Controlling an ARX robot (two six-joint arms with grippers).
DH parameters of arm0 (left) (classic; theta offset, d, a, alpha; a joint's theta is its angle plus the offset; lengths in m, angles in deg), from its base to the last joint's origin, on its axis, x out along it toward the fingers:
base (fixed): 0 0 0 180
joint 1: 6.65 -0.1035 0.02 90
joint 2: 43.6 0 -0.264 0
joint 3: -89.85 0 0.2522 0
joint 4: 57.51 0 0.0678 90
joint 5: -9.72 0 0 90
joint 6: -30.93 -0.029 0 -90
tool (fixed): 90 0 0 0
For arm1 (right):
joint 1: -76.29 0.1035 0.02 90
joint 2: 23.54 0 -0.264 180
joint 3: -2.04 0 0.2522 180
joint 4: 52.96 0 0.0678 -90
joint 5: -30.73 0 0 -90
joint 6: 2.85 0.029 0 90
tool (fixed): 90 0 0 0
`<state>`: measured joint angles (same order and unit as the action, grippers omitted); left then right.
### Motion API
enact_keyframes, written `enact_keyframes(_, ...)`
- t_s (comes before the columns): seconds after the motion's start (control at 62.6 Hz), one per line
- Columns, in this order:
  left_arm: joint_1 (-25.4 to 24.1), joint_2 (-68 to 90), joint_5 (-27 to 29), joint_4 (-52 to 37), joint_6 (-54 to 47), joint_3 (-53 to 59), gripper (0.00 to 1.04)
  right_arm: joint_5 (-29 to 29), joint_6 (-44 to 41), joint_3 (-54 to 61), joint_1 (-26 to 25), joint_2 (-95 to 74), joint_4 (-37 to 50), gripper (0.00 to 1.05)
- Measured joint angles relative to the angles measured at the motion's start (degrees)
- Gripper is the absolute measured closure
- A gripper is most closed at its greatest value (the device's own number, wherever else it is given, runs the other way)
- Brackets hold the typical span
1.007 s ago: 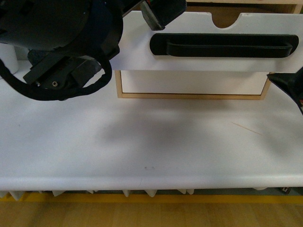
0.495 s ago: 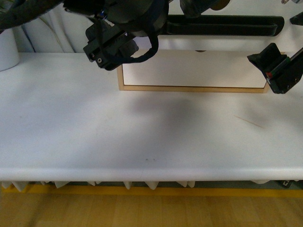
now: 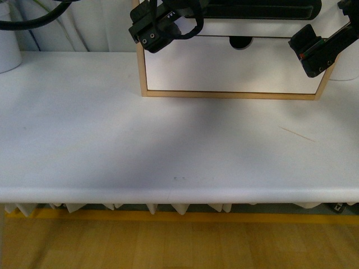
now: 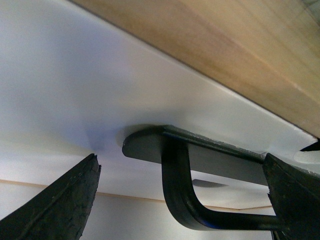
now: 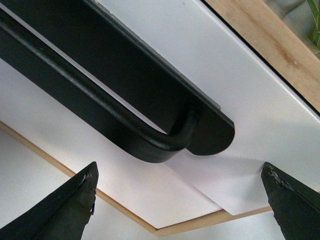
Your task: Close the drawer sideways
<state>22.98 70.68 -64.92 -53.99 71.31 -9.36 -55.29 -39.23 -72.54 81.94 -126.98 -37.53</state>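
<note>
The drawer (image 3: pixel 255 29) is a white front with a long black bar handle (image 3: pixel 261 9), at the top edge of the front view, above a plain white drawer front (image 3: pixel 224 67). My left gripper (image 3: pixel 160 25) is open at the handle's left end. My right gripper (image 3: pixel 315 50) is open at the drawer's right end. In the left wrist view the handle's bent end (image 4: pixel 177 192) lies between the open fingers (image 4: pixel 62 207), on the white drawer front (image 4: pixel 75 95). In the right wrist view the handle's other end (image 5: pixel 165 137) and the drawer's corner (image 5: pixel 232 187) lie ahead of the open gripper (image 5: pixel 180 202).
The drawer unit has a light wooden frame (image 3: pixel 224 94) and stands at the back of a white table (image 3: pixel 168 145). A white pot (image 3: pixel 8 53) stands at the far left. A thin scratch (image 3: pixel 297 134) marks the table at the right. The table's front edge (image 3: pixel 179 196) is near me.
The handled drawer front has moved up and away in the front view, back toward its frame. Both grippers have moved back with it, one at each end.
</note>
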Motion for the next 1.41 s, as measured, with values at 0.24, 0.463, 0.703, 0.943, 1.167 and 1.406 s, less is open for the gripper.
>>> enact_keyframes(0.24, -0.1, 2.0, -0.5, 1.3, 0.6, -3.0, 0.06, -2.0, 2.4, -1.2, -0.2, -2.3, 0.0, 0.09)
enact_keyframes(0.463, -0.2, 1.6, -0.3, 0.9, 0.6, -2.3, 0.06, -1.6, 3.3, -1.3, -0.2, -2.3, 0.4, 0.09)
enact_keyframes(0.703, -1.4, -3.7, 2.1, -2.3, -0.2, 6.1, 0.06, 0.5, 3.5, 2.1, -0.5, 1.6, 0.9, 0.09)
enact_keyframes(0.943, -4.0, -15.4, 4.2, -5.7, -2.0, 20.1, 0.06, 1.7, 4.3, 12.4, -0.8, 14.6, 2.2, 0.09)
enact_keyframes(1.167, -6.9, -35.2, 6.8, -6.4, -6.3, 39.1, 0.06, 2.6, 9.4, 26.2, -3.3, 34.3, -2.3, 0.09)
enact_keyframes(1.406, -8.5, -57.2, 11.5, 1.5, -9.7, 57.2, 0.06, 4.0, 14.4, 37.4, -7.6, 58.2, -14.7, 0.09)
